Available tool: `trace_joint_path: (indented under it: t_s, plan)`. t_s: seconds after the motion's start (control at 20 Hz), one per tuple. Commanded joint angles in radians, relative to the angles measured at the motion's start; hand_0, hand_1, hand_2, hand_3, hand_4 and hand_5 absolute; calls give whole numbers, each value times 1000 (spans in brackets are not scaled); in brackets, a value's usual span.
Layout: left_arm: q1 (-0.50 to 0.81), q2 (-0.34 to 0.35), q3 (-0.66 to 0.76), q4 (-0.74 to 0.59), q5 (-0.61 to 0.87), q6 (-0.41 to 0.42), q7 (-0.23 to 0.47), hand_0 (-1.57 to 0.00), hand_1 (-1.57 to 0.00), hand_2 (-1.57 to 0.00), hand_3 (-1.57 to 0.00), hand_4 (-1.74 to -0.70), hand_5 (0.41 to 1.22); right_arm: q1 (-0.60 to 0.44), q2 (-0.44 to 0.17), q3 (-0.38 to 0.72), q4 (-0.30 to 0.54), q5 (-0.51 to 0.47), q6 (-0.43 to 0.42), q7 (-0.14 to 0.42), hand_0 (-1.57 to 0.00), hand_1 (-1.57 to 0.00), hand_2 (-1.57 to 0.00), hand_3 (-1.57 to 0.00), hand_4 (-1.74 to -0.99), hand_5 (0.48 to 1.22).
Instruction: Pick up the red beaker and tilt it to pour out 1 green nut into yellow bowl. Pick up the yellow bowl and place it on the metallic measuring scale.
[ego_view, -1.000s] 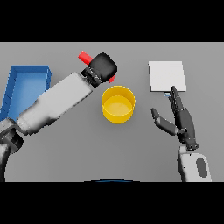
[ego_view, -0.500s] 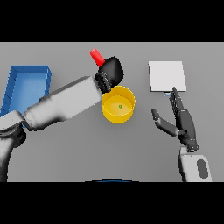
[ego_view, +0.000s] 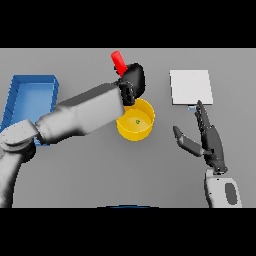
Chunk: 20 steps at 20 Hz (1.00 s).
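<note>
Now I see my left hand (ego_view: 133, 79) wrapped tight round the red beaker (ego_view: 118, 61), tipped above the yellow bowl (ego_view: 135, 120), green nut (ego_view: 137, 120) inside, right hand (ego_view: 209, 140) spread open near the scale (ego_view: 190, 87).

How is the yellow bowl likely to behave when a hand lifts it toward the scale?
The yellow bowl looks rigid, with upright walls, so it probably keeps its shape when gripped. It is wide and low, so tipping seems unlikely. The green nut lies loose inside and may slide if the bowl tilts.
</note>
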Motion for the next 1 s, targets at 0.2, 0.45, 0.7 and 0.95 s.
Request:
trace_joint_path:
  t_s: [0.2, 0.45, 0.7, 0.95]
  plan:
    - [-46, 15, -19, 15, 10, 31, 9, -1571, -1571, -1571, -1570, -1740, 1221, -8, -3, -6, 6, -1, -3, 9, 1, 1, 1, 1, -1233, 585]
    - [-148, 69, 32, 38, 55, 118, 24, -1571, -1269, -1251, -1571, -1644, 1189, -26, -4, -7, 12, -8, 5, 0, 1, 1, 1, 1, -1222, 609]
    - [-339, 145, 142, 197, 133, 170, 15, -1571, -1472, -1466, -1387, -1572, 1211, -33, -6, -10, 11, -29, 20, -6, 1, 1, 1, 1, -1256, 635]
    - [-355, 251, 383, 421, 386, 200, 97, -1571, -1539, -1537, -1435, -1637, 1218, -44, -18, 2, 24, -13, 30, -13, 1, 1, 1, 1, -1299, 649]
